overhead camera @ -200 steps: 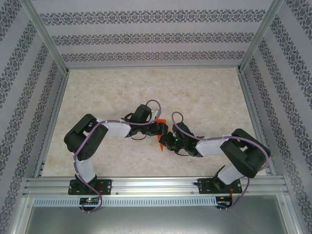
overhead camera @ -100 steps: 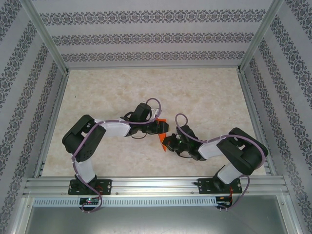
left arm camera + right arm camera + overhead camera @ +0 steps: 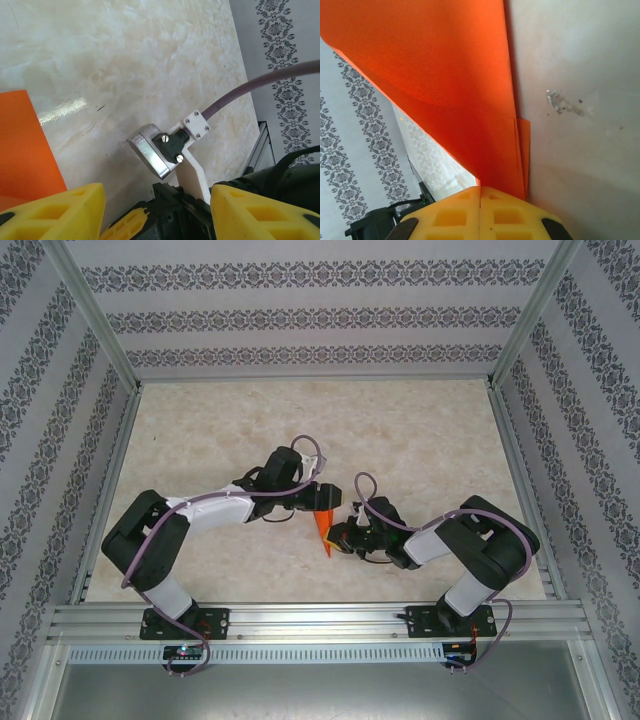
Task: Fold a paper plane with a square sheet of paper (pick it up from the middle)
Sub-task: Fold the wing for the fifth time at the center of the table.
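Step in hand: late folding. My right claw [image 3: 480, 192] has its yellow fingers pressed together on the paper plane [image 3: 445, 75], pinching several stacked orange layers at one narrow end. From above, the paper [image 3: 322, 528] reads as a slim pointed wedge standing between both claws, its tip toward the near edge. I judge the main folds to be in and the dart shape mostly formed. I cannot tell whether the wings are creased.

My left claw [image 3: 157, 197] stands wide apart, gripping nothing. An orange flap [image 3: 25, 145] lies just outside its left finger, and whether they touch is unclear. In the top view this claw [image 3: 322, 498] sits just behind the paper, near the right claw [image 3: 342, 536].

Next move, as I judge it: bring the left fingers onto the free flap and press or take it while the right holds the end. The paper is thin and bowed, so a slow, square approach is called for, or the layers may slip or crumple. The wrists are crowded. A metal fitting [image 3: 155, 155] with a purple cable [image 3: 260, 85] lies close ahead of the left claw, a snag risk.

Surface: pale marbled tabletop [image 3: 400, 430], glossy, with a small scuff [image 3: 565, 102]. Room: patterned wallpaper walls [image 3: 300, 320] on three sides and an aluminium frame rail [image 3: 300, 620] at the near edge.
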Action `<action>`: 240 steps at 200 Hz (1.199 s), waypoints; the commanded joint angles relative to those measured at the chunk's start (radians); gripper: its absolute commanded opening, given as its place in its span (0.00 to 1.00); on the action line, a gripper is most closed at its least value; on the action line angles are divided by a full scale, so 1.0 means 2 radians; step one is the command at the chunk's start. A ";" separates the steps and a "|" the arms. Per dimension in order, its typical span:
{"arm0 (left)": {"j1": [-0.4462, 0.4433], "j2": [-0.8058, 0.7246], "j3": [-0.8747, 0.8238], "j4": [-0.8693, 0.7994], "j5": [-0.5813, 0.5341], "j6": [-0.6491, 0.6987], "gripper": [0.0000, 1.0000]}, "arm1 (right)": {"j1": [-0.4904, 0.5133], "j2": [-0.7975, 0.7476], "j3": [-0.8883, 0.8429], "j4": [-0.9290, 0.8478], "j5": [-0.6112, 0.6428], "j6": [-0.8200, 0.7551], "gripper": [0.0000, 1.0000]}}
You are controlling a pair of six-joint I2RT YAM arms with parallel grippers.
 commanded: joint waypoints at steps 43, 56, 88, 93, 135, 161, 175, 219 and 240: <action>-0.006 -0.074 -0.052 -0.013 -0.057 -0.008 0.60 | -0.009 0.017 0.009 0.017 -0.024 -0.023 0.03; -0.006 -0.068 -0.060 -0.006 -0.057 -0.013 0.58 | -0.010 0.019 0.009 0.022 -0.023 -0.020 0.03; -0.006 -0.044 -0.071 0.019 -0.053 -0.021 0.51 | -0.010 0.020 0.007 0.025 -0.017 -0.016 0.04; -0.006 -0.041 -0.070 0.019 -0.053 -0.020 0.50 | -0.011 0.020 0.007 0.025 -0.016 -0.016 0.04; -0.006 -0.004 -0.054 0.039 -0.043 -0.018 0.46 | -0.011 0.020 0.005 0.025 -0.016 -0.016 0.06; -0.006 0.017 -0.043 0.044 -0.041 -0.012 0.46 | -0.011 0.018 0.004 0.025 -0.016 -0.017 0.07; -0.006 0.031 -0.040 0.053 -0.037 -0.015 0.46 | -0.010 0.017 0.004 0.025 -0.016 -0.019 0.07; -0.006 0.048 -0.033 0.057 -0.033 -0.018 0.45 | -0.010 0.013 0.009 0.017 -0.011 -0.027 0.17; -0.006 0.054 -0.032 0.056 -0.032 -0.016 0.45 | -0.011 -0.001 0.029 -0.023 -0.003 -0.044 0.22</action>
